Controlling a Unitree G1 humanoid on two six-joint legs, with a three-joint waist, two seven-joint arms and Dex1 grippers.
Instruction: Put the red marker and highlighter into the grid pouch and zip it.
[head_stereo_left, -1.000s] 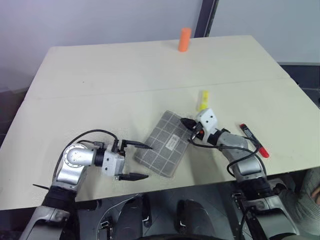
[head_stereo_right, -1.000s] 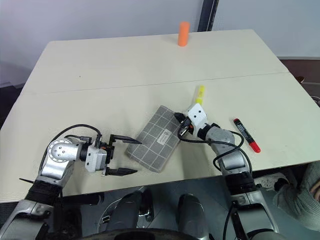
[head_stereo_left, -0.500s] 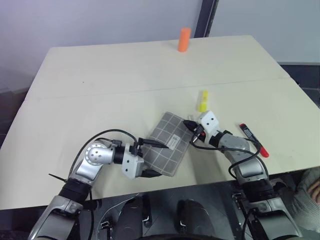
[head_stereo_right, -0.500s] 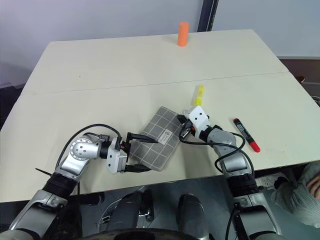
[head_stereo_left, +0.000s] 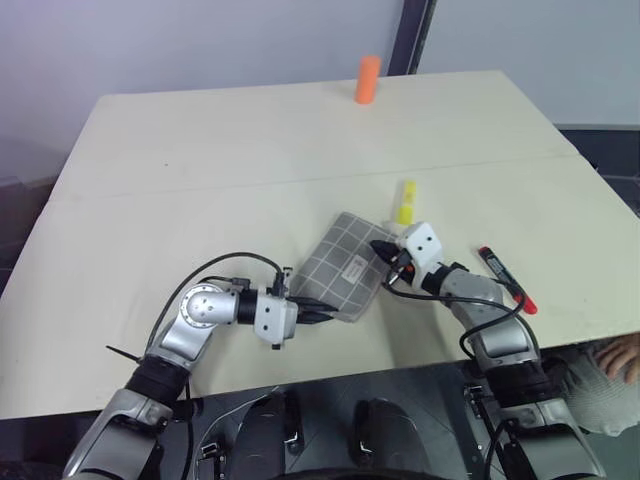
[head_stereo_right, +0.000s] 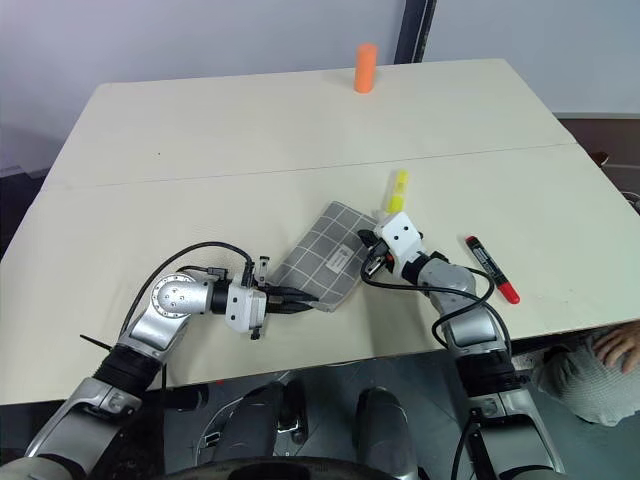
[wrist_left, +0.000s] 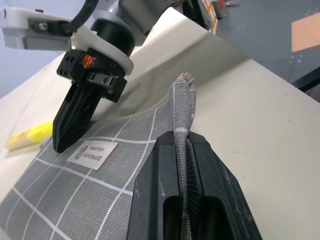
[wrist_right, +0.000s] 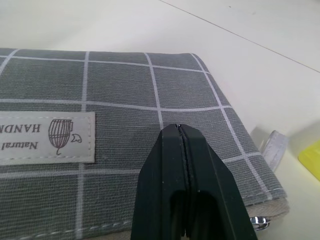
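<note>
The flat grey fabric grid pouch with white lines and a small white label (head_stereo_left: 345, 268) is lying at the lower middle of the frame on the pale beige worktop (head_stereo_left: 250, 150). The left tool (head_stereo_left: 322, 312) is now pinching the pouch's lower corner, its black fingers (wrist_left: 180, 200) pressed together on a fold of the fabric; a second ago those fingers were spread wide and standing apart from the pouch, further left in the frame. The pinched corner is lifting, and the pouch looks bunched and shorter than before. The right tool (head_stereo_left: 385, 250) is resting with its fingers pressed together, nothing between them, its tips on the pouch's upper right end, much where it was a second ago. The short stubby yellow highlighter (head_stereo_left: 405, 202) is lying just above and right of the pouch, unmoved. The slim red and black marker (head_stereo_left: 508, 281) is lying at the right of the frame beyond the right arm, also unmoved. An upright orange cylinder (head_stereo_left: 368, 80) is standing at the top centre. A person's hand (head_stereo_left: 620, 355) is now showing at the lower right edge.
</note>
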